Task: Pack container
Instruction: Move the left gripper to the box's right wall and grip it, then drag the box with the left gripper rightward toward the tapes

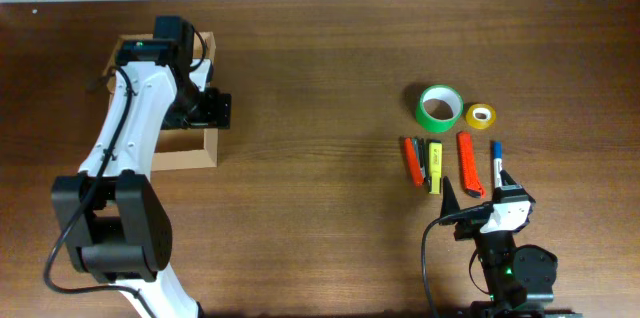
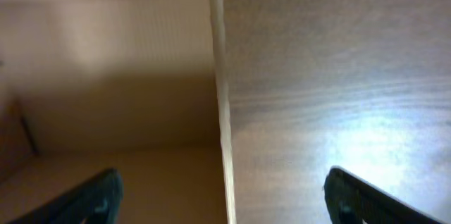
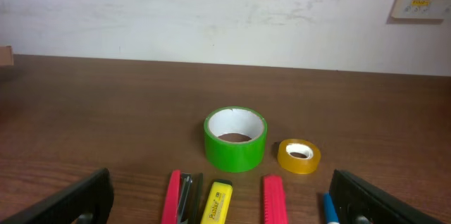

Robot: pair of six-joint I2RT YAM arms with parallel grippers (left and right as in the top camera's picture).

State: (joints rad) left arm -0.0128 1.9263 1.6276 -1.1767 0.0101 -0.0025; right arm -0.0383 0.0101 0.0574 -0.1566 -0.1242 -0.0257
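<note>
The box (image 1: 190,157) sits at the worktop's (image 1: 320,78) far left. My left claw (image 2: 225,199) straddles its right wall, jaws apart; I should close squarely and gently. My right claw (image 3: 222,203) stands apart near the markers (image 1: 435,165).

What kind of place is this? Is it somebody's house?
Probably a workroom or lab, not a home. A bare wooden table holds a cardboard box, green tape and a yellow highlighter. A white robot arm reaches over the box, and behind is a plain white wall.
</note>
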